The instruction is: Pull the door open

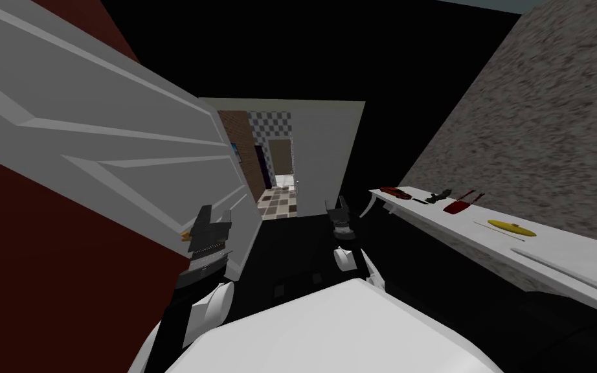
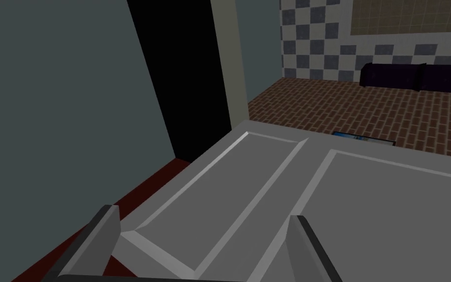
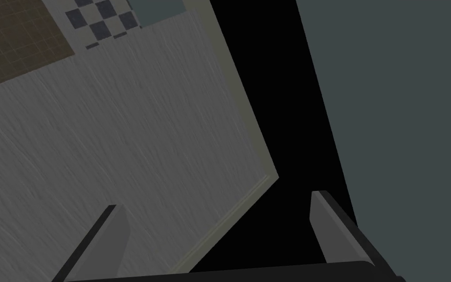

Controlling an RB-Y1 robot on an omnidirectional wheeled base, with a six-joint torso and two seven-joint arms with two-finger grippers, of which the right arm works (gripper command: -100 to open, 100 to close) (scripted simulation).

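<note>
On our left, the door (image 1: pixel 116 149) already stands well open, little seemingly left, with our left fingers (image 2: pixel 106 230) and right fingers (image 3: pixel 114 235) spread wide, holding nothing.

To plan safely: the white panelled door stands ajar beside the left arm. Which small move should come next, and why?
Probably press the left gripper against the white panelled door to swing it wider: the jaws stand open over its face, gripping nothing.

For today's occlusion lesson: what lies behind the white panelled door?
A dark red wall shows beside the door; past its edge, a brick wall and checkered floor. The door covers whatever is directly behind it.
</note>
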